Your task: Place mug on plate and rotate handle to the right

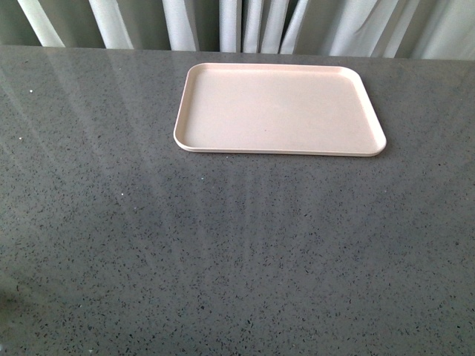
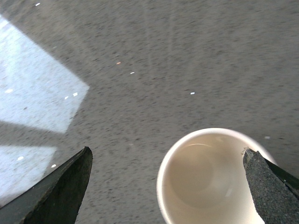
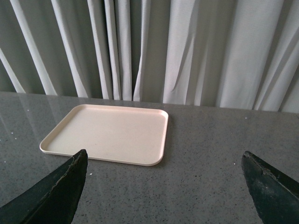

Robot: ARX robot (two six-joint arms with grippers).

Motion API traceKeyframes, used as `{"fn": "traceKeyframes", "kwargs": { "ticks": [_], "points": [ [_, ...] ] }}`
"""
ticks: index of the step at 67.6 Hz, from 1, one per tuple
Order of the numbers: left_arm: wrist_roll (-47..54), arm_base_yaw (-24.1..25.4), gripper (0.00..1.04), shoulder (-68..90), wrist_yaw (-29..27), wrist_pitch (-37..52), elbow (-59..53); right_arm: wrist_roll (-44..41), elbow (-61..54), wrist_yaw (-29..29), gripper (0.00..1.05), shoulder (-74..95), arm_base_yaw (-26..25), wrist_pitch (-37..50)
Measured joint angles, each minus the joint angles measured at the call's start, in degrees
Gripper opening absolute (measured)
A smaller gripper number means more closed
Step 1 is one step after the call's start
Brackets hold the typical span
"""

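Note:
The pale pink plate (image 1: pixel 279 109) lies empty at the far middle of the grey counter, and it also shows in the right wrist view (image 3: pixel 110 133). In the left wrist view I look down into the white mug (image 2: pixel 210 179), standing upright on the counter. My left gripper (image 2: pixel 168 186) is open above it, one finger (image 2: pixel 268 186) over the mug's rim and the other finger (image 2: pixel 60 191) well clear of it. The handle is hidden. My right gripper (image 3: pixel 163 184) is open over bare counter, short of the plate. Neither the mug nor the arms appear in the front view.
White curtains (image 1: pixel 245 22) hang behind the counter's far edge. A bright patch of light (image 2: pixel 32 93) falls on the counter near the mug.

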Motion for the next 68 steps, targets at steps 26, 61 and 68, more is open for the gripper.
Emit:
{"fn": "traceKeyframes", "kwargs": {
  "ticks": [26, 61, 68],
  "points": [
    [4.74, 5.14, 0.96, 7.78, 1.7, 2.45, 0.87, 0.0, 0.0, 0.0, 0.96, -0.02, 0.0, 0.0],
    [7.34, 1.38, 0.68, 17.99, 0.94, 3.72, 0.72, 0.0, 0.0, 0.0, 0.96, -0.02, 0.0, 0.0],
    [7.54, 0.42, 0.52, 18.05, 1.25, 2.73, 0.7, 0.0, 0.0, 0.0, 0.96, -0.02, 0.0, 0.0]
  ]
}}
